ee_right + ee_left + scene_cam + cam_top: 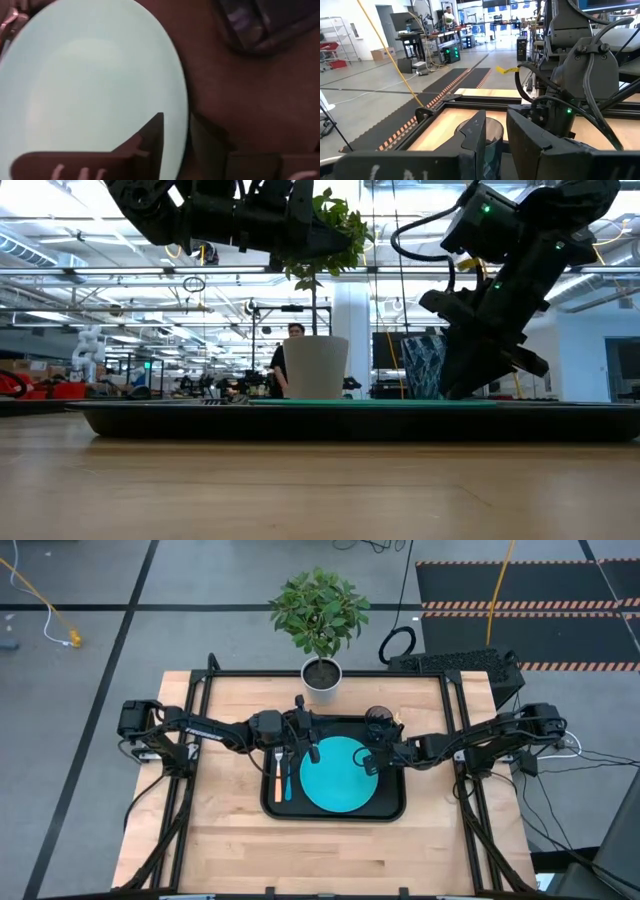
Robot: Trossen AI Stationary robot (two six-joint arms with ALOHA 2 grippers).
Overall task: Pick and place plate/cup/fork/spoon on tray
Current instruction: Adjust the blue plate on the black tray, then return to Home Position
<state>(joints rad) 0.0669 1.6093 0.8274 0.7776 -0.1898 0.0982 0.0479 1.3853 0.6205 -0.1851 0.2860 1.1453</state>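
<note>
The black tray (390, 808) lies mid-table. The turquoise plate (335, 778) lies flat in it, also seen in the low view (370, 402). The orange-handled fork (277, 782) and the blue-handled spoon (288, 784) lie side by side along the tray's left side. The dark cup (378, 723) stands in the tray's far right corner. My right gripper (368, 761) is low at the plate's right rim, part open and opening. My left gripper (306, 746) hangs part open and empty above the tray's far left part, well above it in the low view (300, 235). My right gripper has the plate's right rim (184, 107) between its two fingers, one finger (150, 137) over the plate's top face, the other (212, 142) outside the rim. The fingers slant down from the table's right. The plate lies flat on the tray.
A white pot with a green plant (321, 673) stands at the table's far edge behind the tray; it shows behind the tray in the low view (315, 367). Bare wood lies near the front edge (330, 860). A person stands far off in the room (295, 332).
</note>
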